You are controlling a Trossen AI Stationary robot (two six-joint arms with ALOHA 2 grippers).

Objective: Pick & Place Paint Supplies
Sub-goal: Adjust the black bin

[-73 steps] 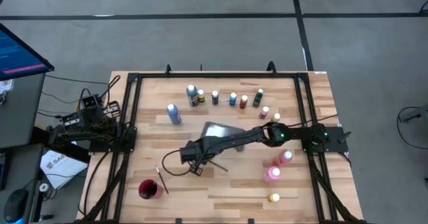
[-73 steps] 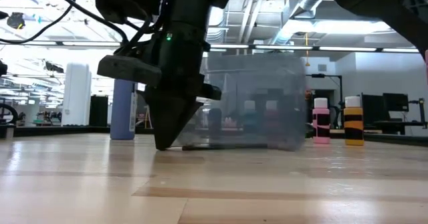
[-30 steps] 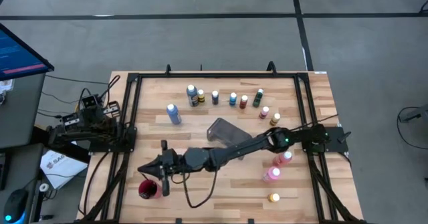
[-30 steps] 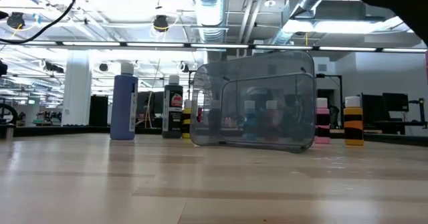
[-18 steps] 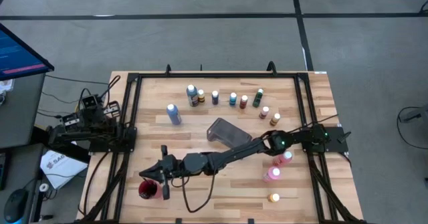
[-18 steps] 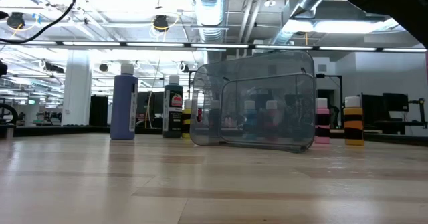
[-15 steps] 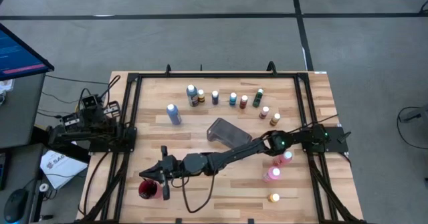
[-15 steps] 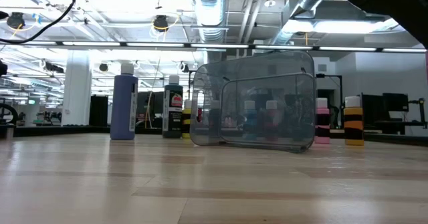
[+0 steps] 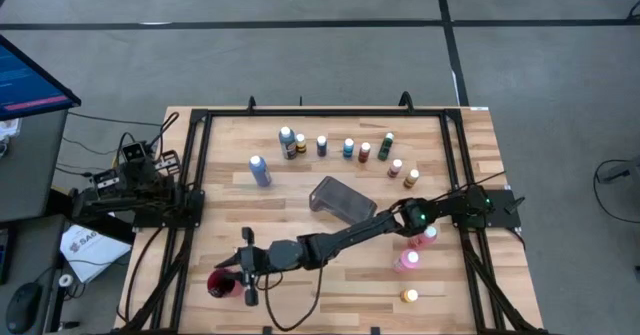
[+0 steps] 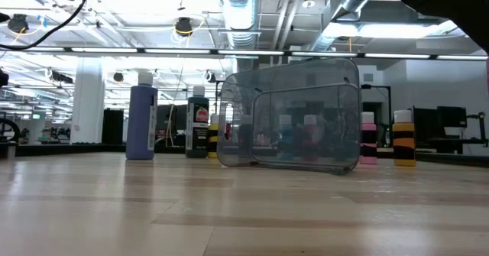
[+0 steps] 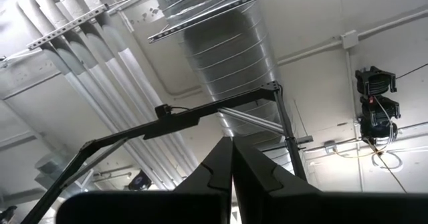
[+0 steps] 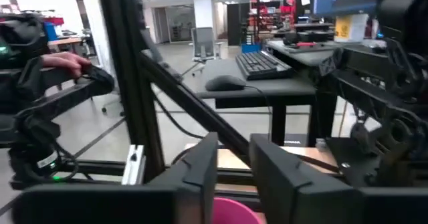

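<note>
My right gripper (image 9: pixel 230 275) reaches level across the table to the near left. It stands open at the red cup (image 9: pixel 218 286). In the right wrist view nothing shows between its fingers (image 12: pixel 234 145), and the cup's rim (image 12: pixel 231 212) lies just below them. Small paint bottles stand in a row (image 9: pixel 348 148) on the far part of the table, beside a bigger blue one (image 9: pixel 259 170). Pink bottles (image 9: pixel 407 261) and a yellow one (image 9: pixel 409 296) stand near right. My left gripper (image 11: pixel 232 164) is shut, parked at the left edge and pointing up. No paintbrush shows plainly.
A grey see-through plastic tray (image 9: pixel 335 197) lies on its side mid-table; it also fills the low view's middle as the see-through tray (image 10: pixel 294 122). A black frame (image 9: pixel 200 175) runs round the table. Bare wood lies between the tray and the near edge.
My right gripper has gone toward the table's near edge and up, opening at the red cup, and has turned to point level. The bottles have stayed where they were, but the see-through tray has shifted a little.
</note>
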